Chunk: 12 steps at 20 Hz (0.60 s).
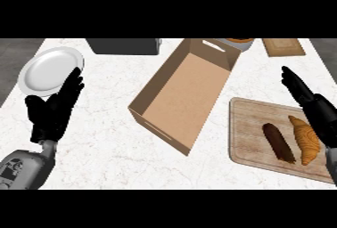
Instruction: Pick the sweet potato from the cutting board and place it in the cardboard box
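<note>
On a white marble counter (99, 142), the task is at its start: the sweet potato (279, 143), a dark brown tapered piece, lies on the cutting board (253, 120) at right, just beside a golden croissant (306, 139) that lies parallel to it on the side nearer the board's right edge. Nothing has been lifted. The box (181, 95) stands open and empty at centre, set on a slant, with a handle slot cut in its far end wall.

The right hand (309, 102) hangs over the board's far right part, fingers straight and holding nothing; it is above and beyond the croissant, apart from the sweet potato. The left hand (56, 109) rests open at the left, fingers up, its tips overlapping the rim of a white plate (43, 69).

All of the work remains: reach, grasp, carry, release. The way from board to box looks short and unobstructed, with only a strip of bare counter between them, though the box's near long wall must be cleared. The croissant crowds the sweet potato on its right side, so a grasp probably has more room from the left. A dark appliance (125, 46) and other items line the far edge, well apart from the route.
</note>
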Motion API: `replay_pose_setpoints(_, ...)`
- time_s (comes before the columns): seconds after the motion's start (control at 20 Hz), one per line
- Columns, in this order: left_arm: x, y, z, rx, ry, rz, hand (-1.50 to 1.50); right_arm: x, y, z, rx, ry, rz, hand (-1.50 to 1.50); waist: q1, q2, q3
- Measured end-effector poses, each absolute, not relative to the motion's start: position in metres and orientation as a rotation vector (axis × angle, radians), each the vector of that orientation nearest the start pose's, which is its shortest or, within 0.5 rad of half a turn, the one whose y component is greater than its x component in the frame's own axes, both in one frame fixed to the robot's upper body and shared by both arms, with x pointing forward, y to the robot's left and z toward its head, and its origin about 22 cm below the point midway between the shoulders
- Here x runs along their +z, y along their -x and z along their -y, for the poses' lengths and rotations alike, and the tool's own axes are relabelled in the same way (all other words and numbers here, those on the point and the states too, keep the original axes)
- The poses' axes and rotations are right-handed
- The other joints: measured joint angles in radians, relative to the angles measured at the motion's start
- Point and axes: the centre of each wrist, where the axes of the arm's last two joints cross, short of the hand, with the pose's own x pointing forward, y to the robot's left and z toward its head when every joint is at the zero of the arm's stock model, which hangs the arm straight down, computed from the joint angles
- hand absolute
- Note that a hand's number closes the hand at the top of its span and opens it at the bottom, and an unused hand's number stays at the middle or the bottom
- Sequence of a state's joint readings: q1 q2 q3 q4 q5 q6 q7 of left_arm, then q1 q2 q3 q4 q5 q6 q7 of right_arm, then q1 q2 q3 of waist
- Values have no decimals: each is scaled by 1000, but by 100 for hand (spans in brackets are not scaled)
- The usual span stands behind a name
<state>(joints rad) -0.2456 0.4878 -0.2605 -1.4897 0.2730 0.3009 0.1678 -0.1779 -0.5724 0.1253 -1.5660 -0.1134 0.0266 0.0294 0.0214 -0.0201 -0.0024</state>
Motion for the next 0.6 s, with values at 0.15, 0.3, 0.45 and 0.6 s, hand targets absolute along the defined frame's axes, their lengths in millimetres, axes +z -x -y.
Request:
replay_pose_setpoints(0.15, 62, -293, -255, -200, -194, 1527, 0, 72, -267, 305, 528, 329, 1613, -150, -21, 9, 1)
replay_pose_setpoints(0.3, 60, -287, -245, -294, -139, 1573, 0, 49, -248, 303, 536, 505, 1575, -150, -37, 11, 1)
replay_pose_setpoints(0.45, 58, -284, -239, -322, -103, 1571, 0, 62, -250, 319, 632, 713, 1644, -150, -71, -3, -1)
replay_pose_setpoints(0.6, 53, -280, -233, -355, -71, 1571, 0, 54, -237, 345, 849, 1004, 1557, -150, -84, 4, -4)
